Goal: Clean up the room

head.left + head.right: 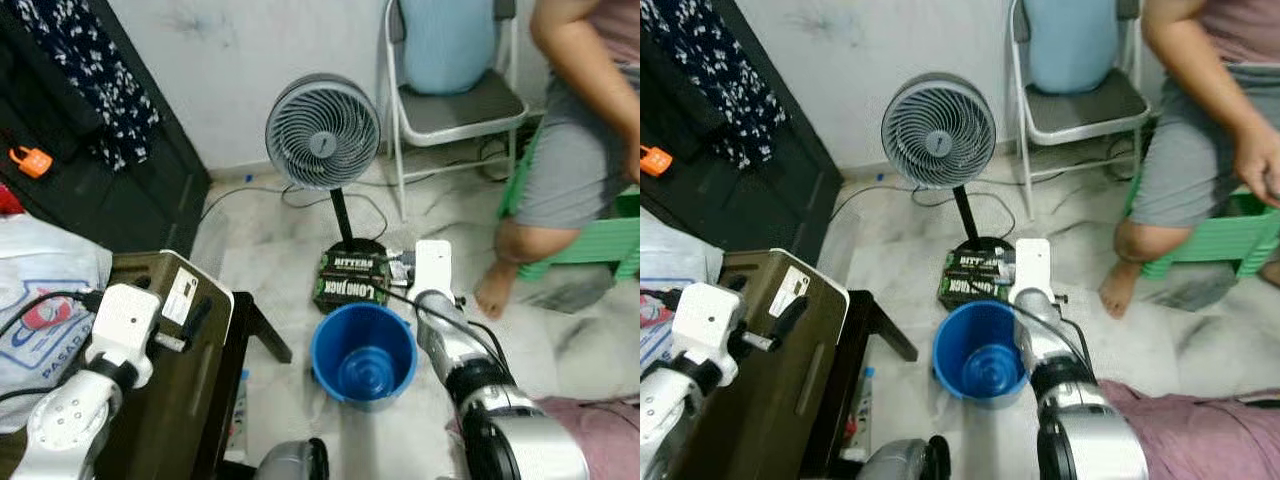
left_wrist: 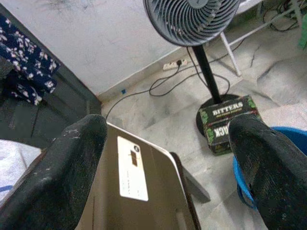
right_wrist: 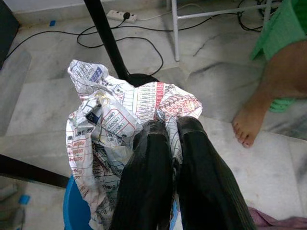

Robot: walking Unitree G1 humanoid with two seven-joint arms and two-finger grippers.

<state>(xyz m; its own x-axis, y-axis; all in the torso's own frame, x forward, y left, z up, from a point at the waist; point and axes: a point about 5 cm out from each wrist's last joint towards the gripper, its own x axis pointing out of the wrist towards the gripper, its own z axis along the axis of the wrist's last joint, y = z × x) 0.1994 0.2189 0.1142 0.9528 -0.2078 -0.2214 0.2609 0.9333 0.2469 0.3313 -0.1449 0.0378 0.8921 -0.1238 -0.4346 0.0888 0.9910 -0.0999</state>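
Head view, scene: I look down at a marble floor with a blue bucket (image 1: 363,357) in the middle, open and seemingly empty inside. Behind it lies a green box (image 1: 352,278) against the base of a standing fan (image 1: 323,131).
Head view, right arm: my right gripper (image 3: 170,132) reaches forward beside the bucket's far rim; its white wrist block hides the fingers from here.
Head view, left arm: my left gripper (image 2: 168,143) is raised over a dark brown case (image 1: 170,370) at my left.
Head view, bystander: a person (image 1: 580,130) sits at the right, bare foot on the floor.
Left wrist view: both black fingers spread wide apart, nothing between them; the case's white label lies below.
Right wrist view: the fingers are pinched tight on a crumpled sheet of printed paper (image 3: 115,129), held just above the bucket's rim.
Handling, my judgement: the paper looks light, soft and tearable. A pinch on a thick bunched fold, as now, should hold it; a loose edge might slip or rip.
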